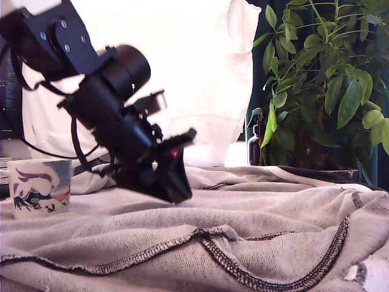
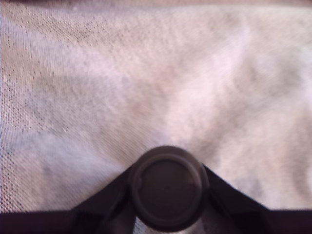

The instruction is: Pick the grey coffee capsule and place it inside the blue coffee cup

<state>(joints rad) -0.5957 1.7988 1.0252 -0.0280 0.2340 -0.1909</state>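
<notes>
In the wrist view the grey coffee capsule point(image 2: 168, 189) shows its round flat rim face-on, wedged between the two dark fingers point(image 2: 109, 207) of my gripper point(image 2: 168, 195), which is shut on it. Grey cloth fills the background behind it. In the exterior view the gripper point(image 1: 173, 188) tilts down toward the exterior view's right, close over the rumpled cloth, and the capsule is hidden by the fingers. The blue coffee cup point(image 1: 39, 187), whitish with a cartoon drawing, stands upright at the exterior view's far left, well apart from the gripper.
A rumpled grey cloth point(image 1: 255, 219) with dark stitched seams covers the surface. A dark spray bottle point(image 1: 256, 137) and a leafy plant point(image 1: 331, 79) stand at the back on the exterior view's right. White fabric hangs behind the arm.
</notes>
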